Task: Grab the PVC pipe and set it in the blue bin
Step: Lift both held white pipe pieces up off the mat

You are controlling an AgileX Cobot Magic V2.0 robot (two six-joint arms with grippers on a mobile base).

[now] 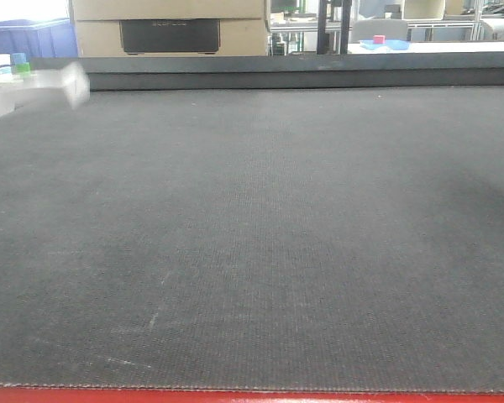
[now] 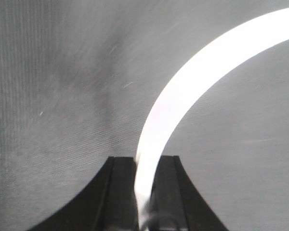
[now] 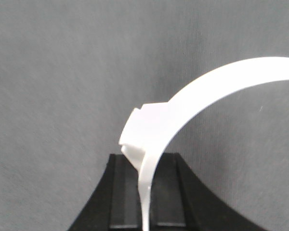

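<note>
In the left wrist view my left gripper [image 2: 145, 161] is shut with nothing in it; a slim white curved part of the robot arcs up and to the right above the grey mat. In the right wrist view my right gripper [image 3: 145, 159] is shut on a short white PVC pipe [image 3: 207, 86] with a squared end [image 3: 137, 127] just above the jaws. In the front view neither gripper shows clearly; a blurred white shape [image 1: 71, 84] hovers at the far left. A blue bin [image 1: 29, 38] stands behind the table at the back left.
The grey textured mat [image 1: 252, 252] covers the table, with a red front edge [image 1: 252, 396]. A cardboard box [image 1: 168, 29] stands at the back. Small cups [image 1: 8, 65] sit at the far left. A blue tray with a pink block [image 1: 385, 42] lies beyond the table.
</note>
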